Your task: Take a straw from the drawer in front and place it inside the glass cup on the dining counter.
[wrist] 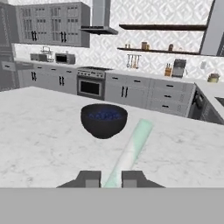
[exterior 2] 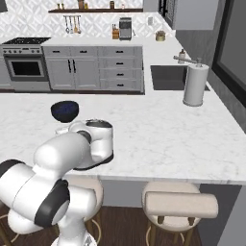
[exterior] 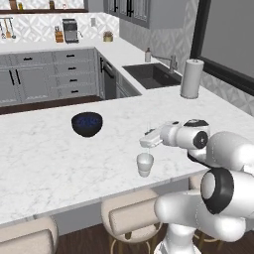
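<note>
Now my gripper (wrist: 111, 178) was pinched on the pale green straw (wrist: 129, 151), hovering just above the glass cup (exterior: 145, 163) on the dining counter (exterior: 44, 158), near the dark blue bowl (exterior: 87, 123).

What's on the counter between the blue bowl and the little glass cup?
Nothing. In the left base view, only bare white marble of the dining counter lies between the blue bowl and the glass cup.

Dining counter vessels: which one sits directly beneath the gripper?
The glass cup, small and whitish, below the gripper; the dark blue bowl sits farther left.
</note>
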